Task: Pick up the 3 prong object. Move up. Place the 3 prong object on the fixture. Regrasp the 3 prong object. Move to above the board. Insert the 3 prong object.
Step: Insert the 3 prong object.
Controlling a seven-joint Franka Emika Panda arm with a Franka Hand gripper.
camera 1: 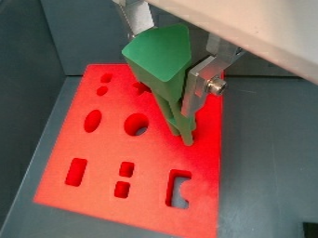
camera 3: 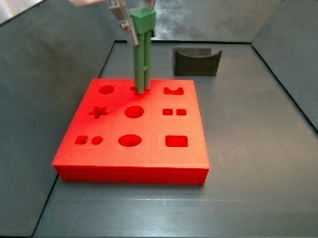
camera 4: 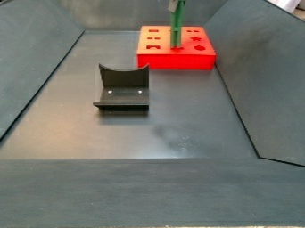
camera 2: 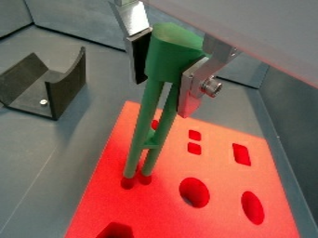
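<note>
The two-finger silver gripper (camera 2: 168, 58) clamps the head of the slim green plastic 2 prong object (camera 2: 155, 112), held upright with its prongs at the flat red holed board (camera 3: 134, 130). The dark notched fixture (camera 4: 120, 87) stands empty; only final insertion appears left.

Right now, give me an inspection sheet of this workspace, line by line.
Surface: dark grey floor, bare.
Job's things: slim green plastic two-prong peg upright, its prong tips at the large flat red board; whether seated, cannot tell. Dark notched fixture block empty, apart from the board.
Clutter: nothing seen.
Gripper: gripper above the board, silver fingers shut on the peg's top.
Cables: nothing seen.
Surroundings: dark grey walls.
</note>
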